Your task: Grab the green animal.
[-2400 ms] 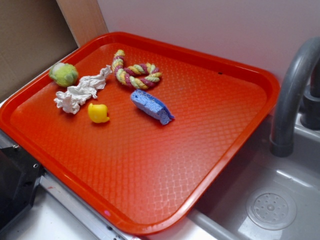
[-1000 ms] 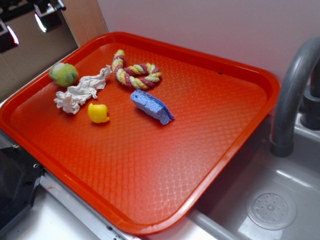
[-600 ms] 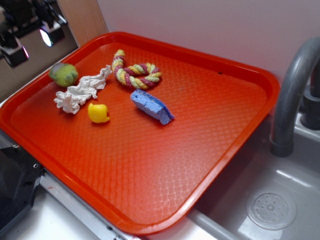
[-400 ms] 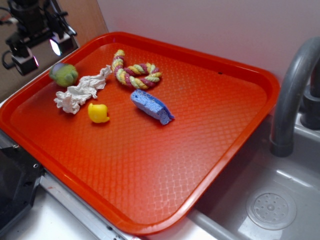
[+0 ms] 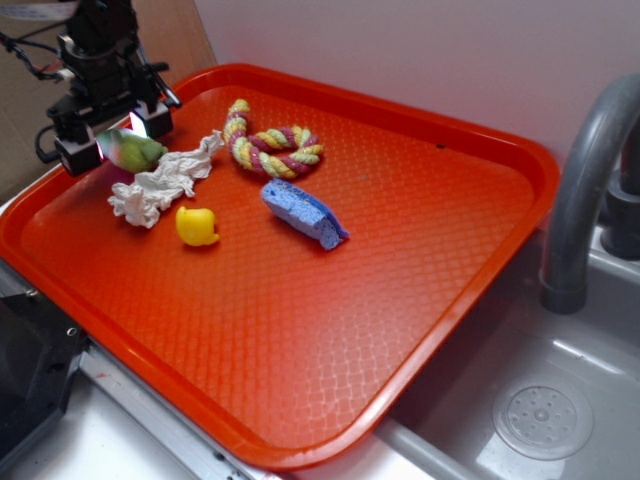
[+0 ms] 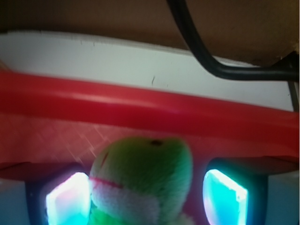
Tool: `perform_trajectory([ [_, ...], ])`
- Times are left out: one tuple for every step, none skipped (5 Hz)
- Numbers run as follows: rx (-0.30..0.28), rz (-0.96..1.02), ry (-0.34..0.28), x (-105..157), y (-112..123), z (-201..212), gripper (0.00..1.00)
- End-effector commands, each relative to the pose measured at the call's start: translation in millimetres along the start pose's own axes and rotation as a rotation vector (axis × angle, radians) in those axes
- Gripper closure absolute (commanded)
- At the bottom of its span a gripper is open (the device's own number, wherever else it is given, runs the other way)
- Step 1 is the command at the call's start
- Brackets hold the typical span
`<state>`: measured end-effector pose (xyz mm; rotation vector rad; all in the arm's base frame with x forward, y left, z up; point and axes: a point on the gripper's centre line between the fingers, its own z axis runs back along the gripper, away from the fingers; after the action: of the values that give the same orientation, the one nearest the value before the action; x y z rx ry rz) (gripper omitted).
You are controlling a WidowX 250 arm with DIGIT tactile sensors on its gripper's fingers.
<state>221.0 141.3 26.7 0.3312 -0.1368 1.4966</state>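
At the far left corner of the red tray (image 5: 420, 330), the gripper (image 5: 113, 137) straddled the green animal (image 5: 132, 150) with its lit fingers (image 6: 225, 196) spread apart on either side, not clamped, while crumpled white paper (image 5: 160, 183) and a yellow duck toy (image 5: 196, 225) lay just nearer.

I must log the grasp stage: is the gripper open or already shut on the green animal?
Open. In the wrist view the green animal sits between the two fingers, with a gap only on the right side; the gripper straddles it.
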Motion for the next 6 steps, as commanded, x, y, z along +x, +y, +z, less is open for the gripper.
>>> perform_trajectory([
  [-0.062,-0.037,-0.04,-9,21,7,1.0],
  [-0.08,-0.125,-0.05,-8,25,17,1.0],
  [-0.179,-0.36,-0.028,-3,20,54,1.0],
  [-0.321,-0.581,-0.031,-5,13,109,1.0],
  [-0.393,-0.824,0.06,-19,10,165,1.0],
  [-0.474,-1.057,-0.023,-47,29,211,1.0],
])
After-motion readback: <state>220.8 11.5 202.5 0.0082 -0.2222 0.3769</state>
